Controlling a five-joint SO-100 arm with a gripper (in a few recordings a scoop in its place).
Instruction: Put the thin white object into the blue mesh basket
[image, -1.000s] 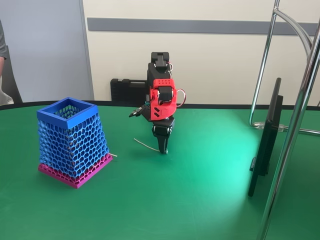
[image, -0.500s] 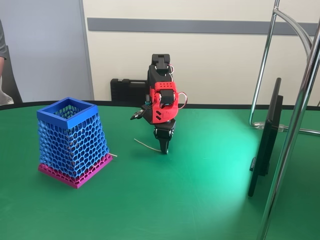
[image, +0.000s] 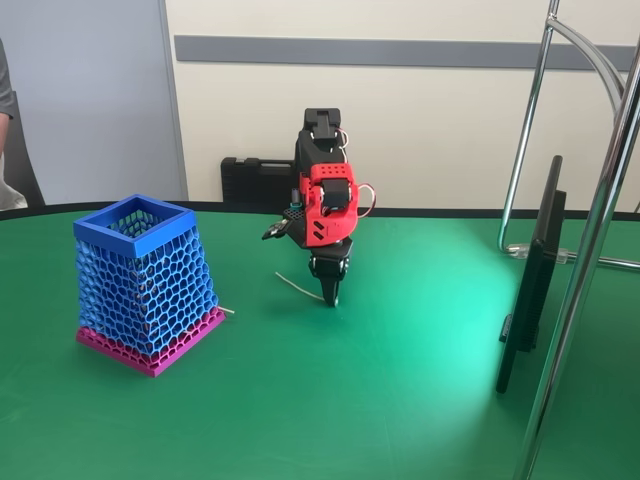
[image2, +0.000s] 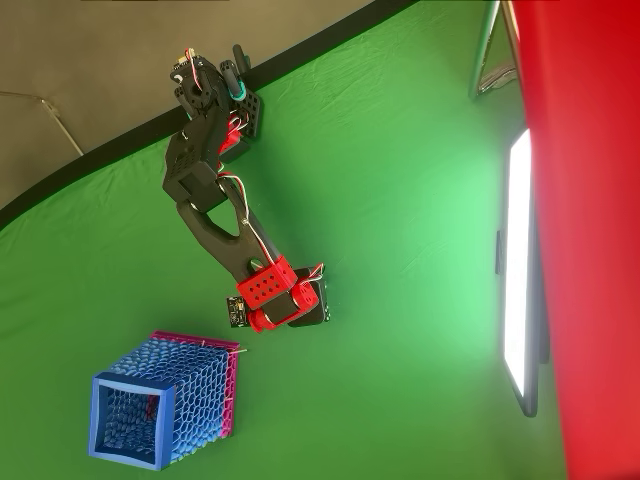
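Open green surface (image: 400, 400) lies wide and bare in front of hand (image: 331, 297) and between hand and blue mesh basket (image: 145, 280). Basket stands tall at left in fixed view, mouth open upward, nothing over rim. Short whitish stub (image: 226, 310) lies just beside basket base, toward hand. Right side crowded: dark screen (image: 530, 280) on edge, chrome stand tubes (image: 590, 250). Black case (image: 255, 182) behind arm, seemingly off surface.

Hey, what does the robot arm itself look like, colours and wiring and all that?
The arm is built of black links with a bright red wrist housing dotted with small holes. Thin red and white cables loop beside it. The gripper has dark, narrow tapering fingers.
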